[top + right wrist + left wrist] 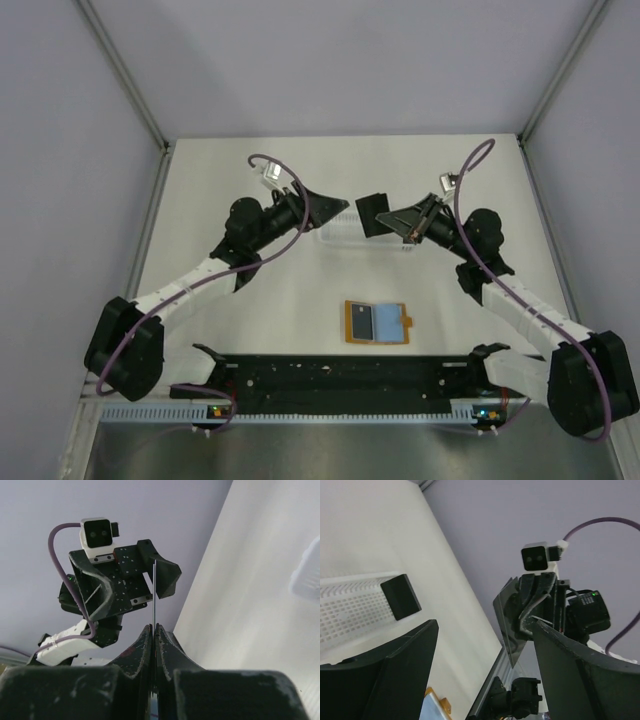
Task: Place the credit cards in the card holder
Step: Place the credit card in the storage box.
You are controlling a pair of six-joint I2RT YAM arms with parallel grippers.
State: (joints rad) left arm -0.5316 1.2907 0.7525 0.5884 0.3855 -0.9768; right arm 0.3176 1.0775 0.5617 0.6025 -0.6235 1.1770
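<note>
Progress is slight: the card holder (377,322) lies open on the worktop (280,300), with a dark rectangle showing in its left side. The right tool (398,222) is clamped on one credit card (375,214), held aloft facing the left tool (335,210), whose fingers stand wide apart and empty. A second card (400,596) stands in the white tray (350,610). By my judgement, both are still to be inserted.

Plain pale lavender-grey walls (330,60) enclose the cell on three sides, meeting at the back corners behind slanting aluminium struts (125,70). The worktop (290,310) is matt white and evenly lit, with only soft, faint shadows. Along its near edge lies a brushed-metal strip (330,458), dull grey.
</note>
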